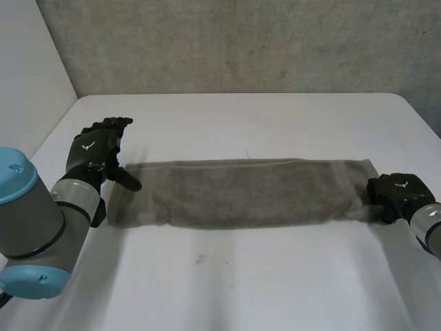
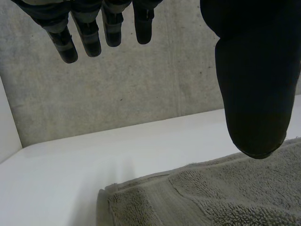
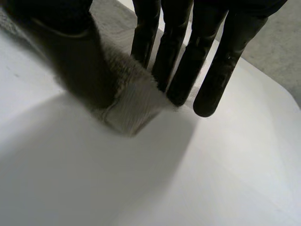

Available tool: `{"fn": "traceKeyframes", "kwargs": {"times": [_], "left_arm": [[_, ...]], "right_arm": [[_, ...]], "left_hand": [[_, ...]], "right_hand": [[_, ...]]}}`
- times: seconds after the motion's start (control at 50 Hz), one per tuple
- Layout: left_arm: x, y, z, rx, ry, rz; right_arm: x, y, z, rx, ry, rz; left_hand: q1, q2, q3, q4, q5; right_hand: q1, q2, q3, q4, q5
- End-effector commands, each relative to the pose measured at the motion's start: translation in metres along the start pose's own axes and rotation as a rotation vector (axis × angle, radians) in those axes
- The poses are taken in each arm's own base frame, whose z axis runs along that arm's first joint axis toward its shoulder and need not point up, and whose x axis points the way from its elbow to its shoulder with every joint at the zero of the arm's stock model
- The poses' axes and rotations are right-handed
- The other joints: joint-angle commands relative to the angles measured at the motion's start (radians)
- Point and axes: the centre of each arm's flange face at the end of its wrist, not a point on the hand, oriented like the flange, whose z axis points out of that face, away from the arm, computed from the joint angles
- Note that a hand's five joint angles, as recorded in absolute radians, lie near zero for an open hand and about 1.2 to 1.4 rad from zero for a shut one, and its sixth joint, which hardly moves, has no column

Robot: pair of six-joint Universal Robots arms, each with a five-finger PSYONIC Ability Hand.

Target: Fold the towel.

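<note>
White table [image 1: 275, 276] before a grey concrete wall [image 1: 241, 41]: on my head camera the grey towel [image 1: 248, 193] lies as one long folded strip across the middle of the tabletop, its ends reaching toward the two arms. At the strip's left end the left hand [image 1: 93, 148] hovers with its fingers [image 2: 89, 37] straight and spread, holding nothing. Its wrist camera shows the left thumb [image 2: 254, 94] hanging over the towel's end, though I cannot tell whether the tip touches the pile. At the opposite end the right hand [image 1: 394, 193] is down on the near corner. Its wrist camera shows that corner nipped between the right thumb [image 3: 70, 52] and straight fingertips [image 3: 211, 80] (the thumb covers the cloth beneath it, so the exact contact is hidden from me). How many layers the strip has I cannot make out, and the right forearm is cut off at the view's edge.
</note>
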Motion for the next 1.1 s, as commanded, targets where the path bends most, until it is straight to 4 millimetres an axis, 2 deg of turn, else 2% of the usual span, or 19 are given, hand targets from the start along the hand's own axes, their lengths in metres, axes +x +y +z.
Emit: {"fn": "traceKeyframes", "kwargs": {"times": [0.02,0.14,0.24,0.34,0.48,0.52,0.54,0.62,0.64,0.68,0.74,0.78,0.8,0.84,0.86,0.9,0.94,1.0,1.1], "left_arm": [[0.000,0.002,0.000,-0.007,-0.001,0.000],[0.000,0.003,-0.001,-0.010,-0.001,0.002],[0.000,0.003,-0.001,-0.009,0.001,0.002],[0.000,0.001,-0.001,-0.004,0.000,0.002],[-0.001,0.000,-0.001,-0.002,-0.003,0.000],[0.000,0.000,-0.001,0.001,-0.003,0.000],[0.000,0.000,-0.001,0.001,-0.003,0.000],[-0.001,0.000,-0.001,0.000,-0.003,0.000],[-0.001,0.000,-0.001,-0.001,-0.003,0.000],[-0.001,0.000,-0.001,-0.001,-0.003,0.000],[-0.001,0.000,-0.001,-0.001,-0.003,0.000],[-0.001,0.000,-0.001,-0.001,-0.003,0.000],[-0.001,0.000,-0.001,-0.001,-0.003,0.000],[-0.001,0.001,-0.001,-0.004,-0.003,0.002],[-0.001,0.001,-0.001,-0.004,-0.003,0.002],[-0.001,0.000,-0.001,-0.002,-0.003,0.000],[-0.001,0.000,-0.001,-0.002,-0.003,0.001],[0.000,0.001,-0.002,-0.004,-0.002,0.002],[0.000,0.001,-0.002,-0.004,-0.002,0.002]], "right_arm": [[0.022,0.002,0.009,0.015,0.073,-0.060],[0.049,0.001,0.015,0.011,0.137,-0.114],[0.112,0.012,0.012,-0.051,0.280,-0.226],[0.145,0.010,0.010,-0.079,0.356,-0.347],[0.160,-0.014,0.008,-0.067,0.415,-0.375],[0.130,-0.053,0.009,0.016,0.368,-0.410],[0.130,-0.053,0.009,0.016,0.368,-0.410],[0.054,-0.109,0.009,0.175,0.231,-0.472],[0.054,-0.109,0.009,0.175,0.230,-0.473],[0.001,-0.132,0.003,0.264,0.140,-0.507],[-0.033,-0.141,-0.003,0.313,0.075,-0.530],[-0.101,-0.151,-0.017,0.400,-0.067,-0.569],[-0.101,-0.151,-0.017,0.400,-0.068,-0.569],[-0.159,-0.144,-0.032,0.438,-0.206,-0.599],[-0.160,-0.144,-0.032,0.438,-0.207,-0.599],[-0.207,-0.127,-0.046,0.443,-0.328,-0.629],[-0.230,-0.113,-0.052,0.431,-0.392,-0.647],[-0.261,-0.089,-0.064,0.404,-0.492,-0.664],[-0.280,-0.069,-0.076,0.370,-0.563,-0.654]], "left_hand": [[0.002,0.013,0.011,0.011,-0.025],[0.002,0.013,0.011,0.011,-0.025],[0.002,0.013,0.011,0.011,-0.025],[0.002,0.013,0.011,0.011,-0.025],[-0.001,0.010,0.008,0.008,-0.028],[-0.001,0.010,0.008,0.008,-0.028],[-0.001,0.010,0.008,0.008,-0.028],[-0.001,0.010,0.008,0.008,-0.028],[-0.001,0.010,0.008,0.008,-0.028],[-0.001,0.010,0.008,0.008,-0.028],[-0.001,0.009,0.007,0.007,-0.029],[-0.001,0.009,0.007,0.007,-0.029],[-0.001,0.009,0.007,0.007,-0.029],[-0.001,0.009,0.007,0.007,-0.029],[-0.001,0.009,0.007,0.007,-0.029],[-0.001,0.009,0.007,0.007,-0.029],[-0.001,0.009,0.007,0.007,-0.029],[-0.001,0.009,0.007,0.007,-0.029],[-0.001,0.009,0.007,0.007,-0.029]], "right_hand": [[0.265,0.288,0.294,0.286,0.290],[0.265,0.288,0.294,0.286,0.290],[0.265,0.288,0.294,0.286,0.290],[0.265,0.288,0.294,0.286,0.290],[0.265,0.288,0.294,0.286,0.290],[0.265,0.288,0.294,0.286,0.290],[0.265,0.288,0.294,0.286,0.290],[0.265,0.288,0.294,0.286,0.290],[0.265,0.288,0.294,0.286,0.290],[0.265,0.288,0.294,0.286,0.290],[0.265,0.288,0.294,0.286,0.290],[0.265,0.288,0.294,0.286,0.290],[0.265,0.288,0.294,0.286,0.290],[0.265,0.288,0.294,0.286,0.290],[0.265,0.288,0.294,0.286,0.290],[0.265,0.288,0.294,0.286,0.290],[0.265,0.288,0.294,0.286,0.290],[0.265,0.288,0.294,0.286,0.290],[0.265,0.288,0.294,0.286,0.290]]}}
